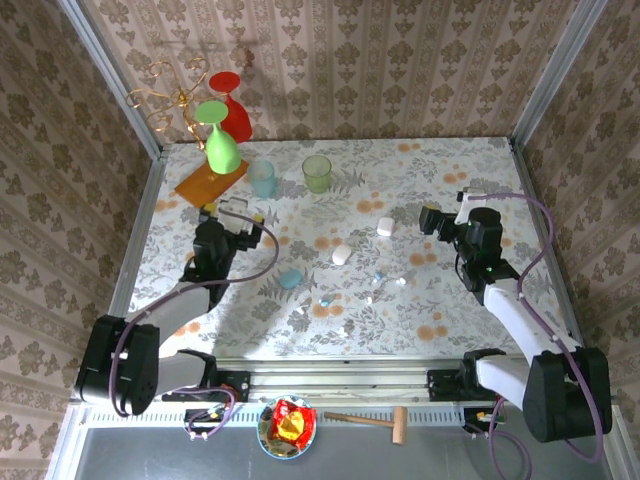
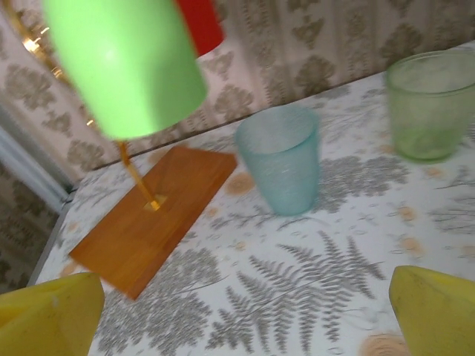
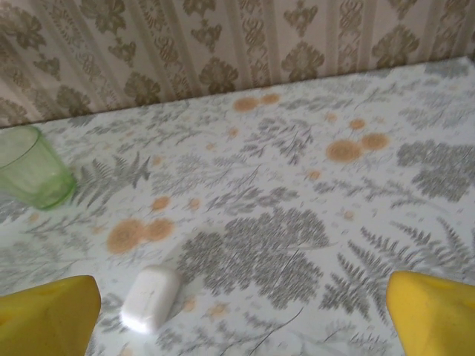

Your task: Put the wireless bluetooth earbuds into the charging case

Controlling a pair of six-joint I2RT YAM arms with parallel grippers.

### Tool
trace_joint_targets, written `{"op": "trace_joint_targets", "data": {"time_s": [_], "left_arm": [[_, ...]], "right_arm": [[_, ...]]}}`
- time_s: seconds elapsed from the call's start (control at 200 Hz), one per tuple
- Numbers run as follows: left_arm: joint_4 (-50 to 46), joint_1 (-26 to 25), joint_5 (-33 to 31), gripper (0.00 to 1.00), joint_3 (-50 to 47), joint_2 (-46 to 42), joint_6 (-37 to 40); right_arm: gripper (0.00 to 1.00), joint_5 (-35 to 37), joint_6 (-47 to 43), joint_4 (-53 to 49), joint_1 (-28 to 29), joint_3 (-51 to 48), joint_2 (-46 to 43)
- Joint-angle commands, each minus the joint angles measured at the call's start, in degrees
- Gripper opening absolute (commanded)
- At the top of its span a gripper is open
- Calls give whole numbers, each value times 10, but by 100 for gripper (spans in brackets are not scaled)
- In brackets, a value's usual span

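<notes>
Several tiny white and pale-blue earbuds [image 1: 325,300] lie scattered on the patterned table's near middle. Two white cases [image 1: 385,226] [image 1: 342,255] and a light-blue case [image 1: 291,279] rest behind them, all closed. My left gripper [image 1: 235,211] hovers at the left, behind the light-blue case, open and empty. Its yellow fingertips [image 2: 48,311] frame bare tablecloth. My right gripper [image 1: 445,210] is open and empty at the right, with the far white case [image 3: 151,298] lying just inside its left fingertip [image 3: 44,315].
A blue cup [image 1: 263,178] and a green cup [image 1: 317,172] stand at the back. A wire rack on a wooden base [image 2: 145,215] holds an upturned green glass [image 2: 122,63] and a red one [image 1: 232,108]. Wallpapered walls enclose three sides.
</notes>
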Motion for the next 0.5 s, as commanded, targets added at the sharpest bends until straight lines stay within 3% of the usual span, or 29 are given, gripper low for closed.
{"op": "trace_joint_targets", "data": {"time_s": [0.0,0.13,0.285,0.495], "left_arm": [[-95,-46,6,100,40,-14,-4],[-124,-115,29,100,65,-7,-37],[-125,-172,54,100,64,3,-79],[-125,-190,51,100,35,-18,-119]], "right_arm": [[100,30,46,-110,40,31,-12],[100,89,81,-173,104,73,23],[100,131,147,-182,158,99,93],[98,153,206,-195,192,163,228]]}}
